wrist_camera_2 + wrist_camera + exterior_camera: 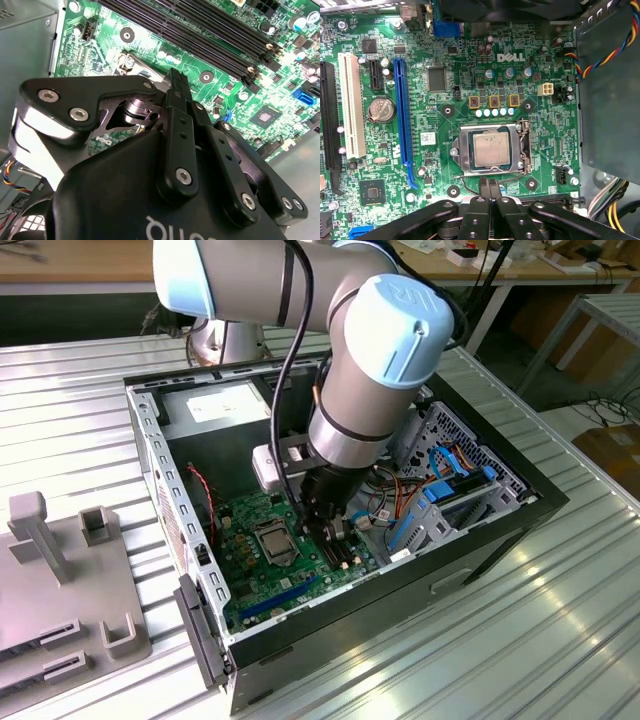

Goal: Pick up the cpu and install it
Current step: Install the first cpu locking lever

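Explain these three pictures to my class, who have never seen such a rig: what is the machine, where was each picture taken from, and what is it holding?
The machine is a robot arm with jointed grey tubes, reaching down into an open computer case on a ribbed metal table. The exterior view comes from a camera standing off the arm. Both wrist views come from cameras riding on the arm, looking past its black jaws at the green motherboard. The jaws are shut together and hold nothing. In the first wrist view the cpu, a small silver square, sits inside its metal-framed socket, just beyond the jaw tips.
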